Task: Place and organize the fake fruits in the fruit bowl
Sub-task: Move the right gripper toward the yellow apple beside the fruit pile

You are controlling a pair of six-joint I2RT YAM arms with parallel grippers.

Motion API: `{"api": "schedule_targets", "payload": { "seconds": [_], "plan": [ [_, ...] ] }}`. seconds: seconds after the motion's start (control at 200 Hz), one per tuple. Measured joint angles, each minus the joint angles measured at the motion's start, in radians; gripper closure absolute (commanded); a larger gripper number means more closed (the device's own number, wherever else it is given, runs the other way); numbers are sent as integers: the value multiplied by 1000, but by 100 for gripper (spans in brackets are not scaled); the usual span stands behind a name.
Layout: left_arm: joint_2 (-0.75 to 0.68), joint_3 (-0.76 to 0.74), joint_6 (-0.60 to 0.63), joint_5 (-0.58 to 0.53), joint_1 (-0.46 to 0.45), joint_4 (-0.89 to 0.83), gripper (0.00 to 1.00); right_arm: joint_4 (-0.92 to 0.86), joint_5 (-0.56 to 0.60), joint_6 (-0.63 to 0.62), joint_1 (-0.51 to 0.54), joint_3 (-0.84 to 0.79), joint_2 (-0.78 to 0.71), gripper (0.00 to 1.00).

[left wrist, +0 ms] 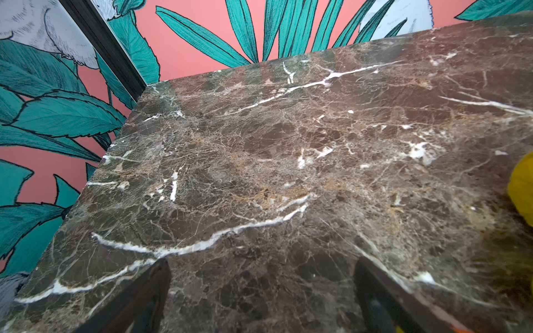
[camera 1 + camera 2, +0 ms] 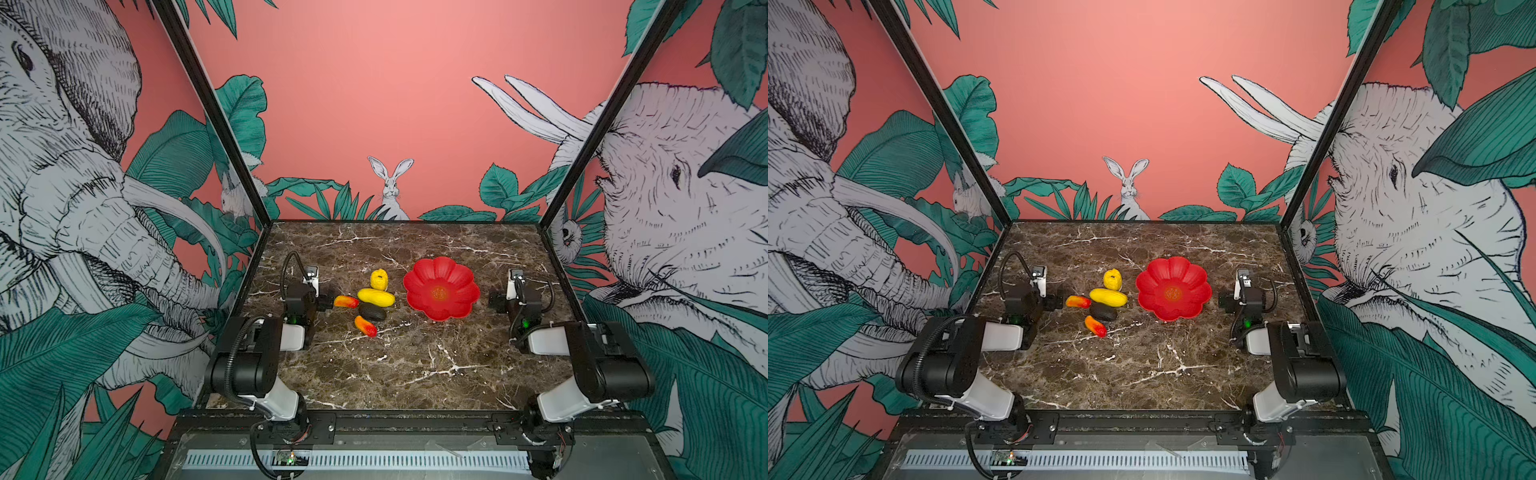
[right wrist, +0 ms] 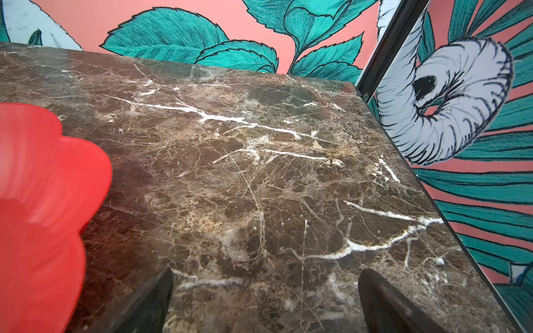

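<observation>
A: Where are the fake fruits [image 2: 376,297] sitting?
B: Clustering on the table [image 2: 415,365], at 9 o'clock from the fruit bowl [image 2: 419,286].
A: Jaws?
B: Right gripper [image 3: 265,276] is holding them spread, gripping nothing; left gripper [image 1: 261,268] probably likewise, only tips showing.

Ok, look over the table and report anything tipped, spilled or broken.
Nothing stands out. The bowl sits upright and empty on the table. The five fruits lie bunched just to its left, none visibly damaged. The left gripper and right gripper are open, holding nothing.
</observation>
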Motion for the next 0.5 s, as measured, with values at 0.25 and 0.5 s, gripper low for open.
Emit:
{"api": "schedule_targets", "payload": {
  "seconds": [0.25,0.5],
  "plan": [
    [0,0,0,3,1,0,0,-2,-5,0,-3,0,0,1],
    [0,1,0,28,15,-1,0,-4,-14,0,-9,0,0,1]
  ]
}}
